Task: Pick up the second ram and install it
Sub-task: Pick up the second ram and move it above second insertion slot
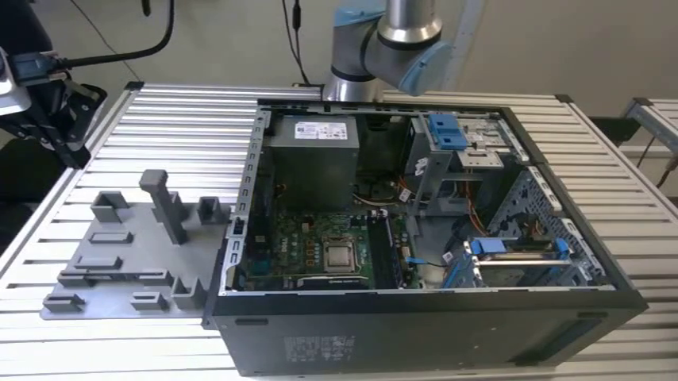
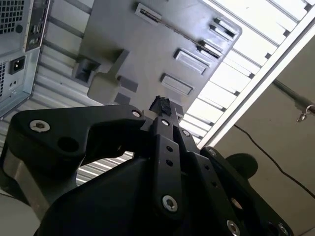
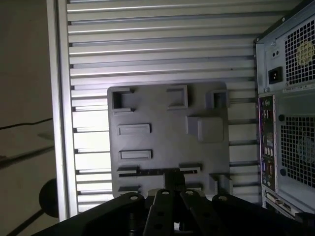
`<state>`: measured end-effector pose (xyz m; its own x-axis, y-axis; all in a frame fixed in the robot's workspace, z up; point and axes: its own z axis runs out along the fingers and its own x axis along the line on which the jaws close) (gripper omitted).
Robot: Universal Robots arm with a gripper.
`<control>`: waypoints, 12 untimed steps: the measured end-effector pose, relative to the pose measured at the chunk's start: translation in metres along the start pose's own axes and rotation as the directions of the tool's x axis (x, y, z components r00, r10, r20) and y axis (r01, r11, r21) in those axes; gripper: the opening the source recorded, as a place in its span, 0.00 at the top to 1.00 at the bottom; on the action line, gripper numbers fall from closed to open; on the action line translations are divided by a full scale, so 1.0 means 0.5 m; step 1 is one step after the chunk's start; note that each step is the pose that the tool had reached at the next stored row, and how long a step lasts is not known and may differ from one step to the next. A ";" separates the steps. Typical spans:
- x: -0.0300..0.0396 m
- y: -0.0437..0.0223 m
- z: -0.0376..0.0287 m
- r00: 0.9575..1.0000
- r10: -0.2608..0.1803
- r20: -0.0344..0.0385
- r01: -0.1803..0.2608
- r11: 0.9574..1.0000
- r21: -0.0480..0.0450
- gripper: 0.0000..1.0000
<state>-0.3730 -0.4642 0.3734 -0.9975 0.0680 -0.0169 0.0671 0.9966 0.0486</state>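
— Grey plastic tray (image 1: 106, 305) on the slatted metal table (image 1: 180, 119), just beside the open computer case (image 1: 424, 333), at the exterior view's left of it. What does it carry?

— Blocks, posts, and what I take for the second ram (image 3: 157, 171): in the first wrist view it is a thin dark strip standing on edge between two end brackets near one side of the tray. It is too thin to make out any chips.

— And the claw?

— In both wrist views the gripper (image 3: 174, 179) hangs over that tray, well above it. Its black fingertips (image 2: 160, 104) are pressed together, with nothing between them. In the first wrist view the tip lines up over the strip but does not touch it.

— Anything in the case?

— A green motherboard (image 1: 317, 254) lies flat on its floor, with a grey power supply (image 1: 313, 155) just behind it. I cannot tell whether a stick sits in its memory slots. The arm (image 1: 387, 48) rises behind the case.
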 end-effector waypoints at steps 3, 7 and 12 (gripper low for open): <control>0.000 0.000 0.000 1.000 0.000 0.000 0.000 1.000 0.000 0.89; 0.000 0.000 0.000 1.000 0.000 0.000 0.000 1.000 0.000 0.89; 0.000 0.000 0.000 1.000 -0.003 0.000 0.003 1.000 0.000 0.89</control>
<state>-0.3730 -0.4642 0.3734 -0.9977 0.0653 -0.0170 0.0644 0.9967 0.0486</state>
